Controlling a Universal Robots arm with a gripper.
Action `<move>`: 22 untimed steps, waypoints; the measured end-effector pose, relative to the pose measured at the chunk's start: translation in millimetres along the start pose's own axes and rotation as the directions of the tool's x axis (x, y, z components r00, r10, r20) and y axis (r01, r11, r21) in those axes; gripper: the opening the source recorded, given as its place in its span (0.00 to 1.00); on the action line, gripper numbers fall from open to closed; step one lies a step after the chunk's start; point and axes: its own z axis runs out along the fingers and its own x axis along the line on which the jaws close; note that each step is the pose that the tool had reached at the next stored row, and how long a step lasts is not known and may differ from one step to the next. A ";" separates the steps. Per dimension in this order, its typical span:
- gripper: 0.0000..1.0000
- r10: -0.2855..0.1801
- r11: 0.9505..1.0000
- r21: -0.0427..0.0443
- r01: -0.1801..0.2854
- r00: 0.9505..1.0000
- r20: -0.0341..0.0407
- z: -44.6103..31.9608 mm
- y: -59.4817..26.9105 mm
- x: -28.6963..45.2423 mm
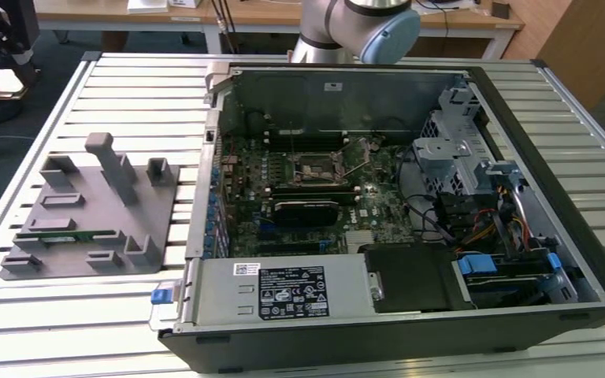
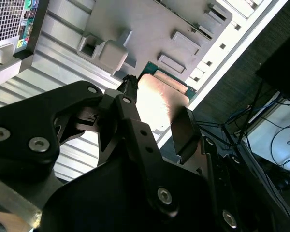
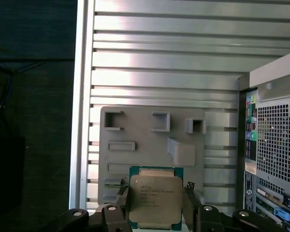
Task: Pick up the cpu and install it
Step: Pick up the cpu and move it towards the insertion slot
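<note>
The end effector [image 3: 156, 193] gripped the cpu [image 3: 154, 202] by two opposite edges, its fingers [image 3: 191, 199] closed against the chip in both wrist views. The cpu sat over the grey fixture plate [image 3: 150, 140] on the slatted counter [image 3: 159, 58], near the computer case [image 3: 275, 145]

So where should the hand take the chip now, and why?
Probably carry it over toward the socket. In both wrist views the hand grips the cpu by two opposite edges and holds it well above the grey tray, so it looks free to travel.
</note>
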 end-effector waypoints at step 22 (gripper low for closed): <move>0.53 0.000 1.000 0.000 0.000 1.000 -0.005 0.1 0.0 -37.4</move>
